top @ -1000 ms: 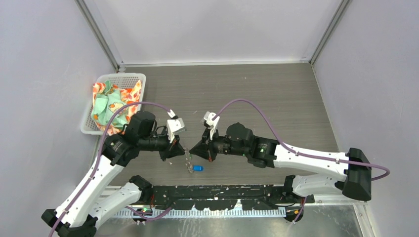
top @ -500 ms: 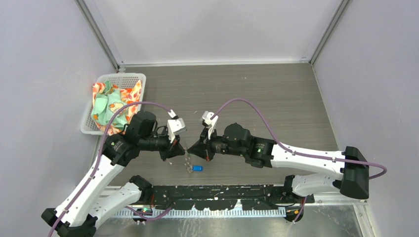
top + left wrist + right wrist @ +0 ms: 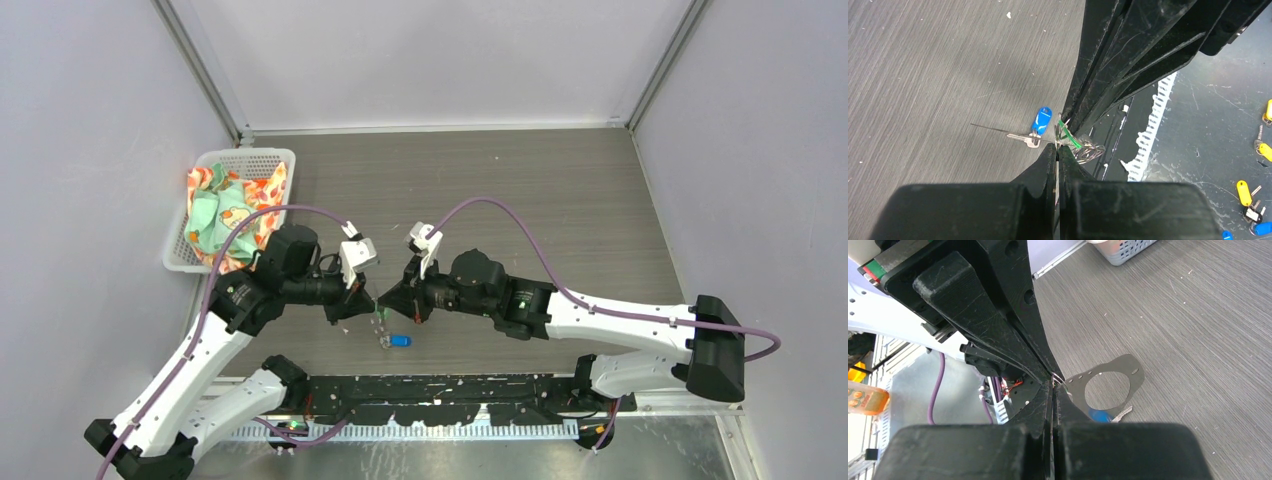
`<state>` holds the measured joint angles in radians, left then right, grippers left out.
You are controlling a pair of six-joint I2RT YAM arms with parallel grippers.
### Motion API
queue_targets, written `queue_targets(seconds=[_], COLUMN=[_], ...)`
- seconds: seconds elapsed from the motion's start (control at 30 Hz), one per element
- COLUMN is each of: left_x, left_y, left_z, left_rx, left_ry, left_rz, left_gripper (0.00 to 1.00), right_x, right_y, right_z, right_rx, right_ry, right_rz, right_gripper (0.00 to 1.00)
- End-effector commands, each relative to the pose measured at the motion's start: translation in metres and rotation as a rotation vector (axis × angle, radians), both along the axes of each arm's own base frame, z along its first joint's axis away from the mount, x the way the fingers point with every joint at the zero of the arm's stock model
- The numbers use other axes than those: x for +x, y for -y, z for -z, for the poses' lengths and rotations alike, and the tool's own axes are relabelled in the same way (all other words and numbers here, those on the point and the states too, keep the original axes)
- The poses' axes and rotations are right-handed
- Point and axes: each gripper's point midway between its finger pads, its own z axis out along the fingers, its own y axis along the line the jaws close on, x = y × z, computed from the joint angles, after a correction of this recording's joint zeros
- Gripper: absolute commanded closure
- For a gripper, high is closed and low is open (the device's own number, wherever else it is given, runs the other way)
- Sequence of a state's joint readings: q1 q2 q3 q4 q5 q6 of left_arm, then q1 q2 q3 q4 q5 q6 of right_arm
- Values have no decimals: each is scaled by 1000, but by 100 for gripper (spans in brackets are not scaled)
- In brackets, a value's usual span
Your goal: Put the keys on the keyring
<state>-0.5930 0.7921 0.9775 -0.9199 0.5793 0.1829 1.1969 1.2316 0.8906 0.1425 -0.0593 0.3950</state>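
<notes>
I see matching bodies on the left arm and the right arm: white link shells, black joint housings. A purple cable arcs back from each wrist, with a white bracket just behind each tool. The fingers are black, wedge-shaped and scratched.

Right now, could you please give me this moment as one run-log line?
left gripper shut on keyring | right gripper shut, tip against left | green key at the tips | blue key on table
</notes>
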Motion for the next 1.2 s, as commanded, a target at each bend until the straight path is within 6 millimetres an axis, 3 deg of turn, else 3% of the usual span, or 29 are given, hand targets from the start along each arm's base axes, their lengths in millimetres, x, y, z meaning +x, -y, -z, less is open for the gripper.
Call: queue_targets(seconds=[0.0, 0.43, 1.17], left_x=[2, 0, -1], left_y=[8, 10, 2], left_z=[-12, -11, -18], left_rx=[-49, -54, -50], left_ry=[43, 55, 186], left_rz=[21, 46, 65], left_gripper=[100, 99, 100], right_x=[7, 21, 22], right_y=[-8, -5, -5], right_z=[-28, -25, -4], right_rx=[79, 70, -8], right_ry=[26, 8, -58], right_rz=[31, 117, 147], right_gripper=[99, 99, 99])
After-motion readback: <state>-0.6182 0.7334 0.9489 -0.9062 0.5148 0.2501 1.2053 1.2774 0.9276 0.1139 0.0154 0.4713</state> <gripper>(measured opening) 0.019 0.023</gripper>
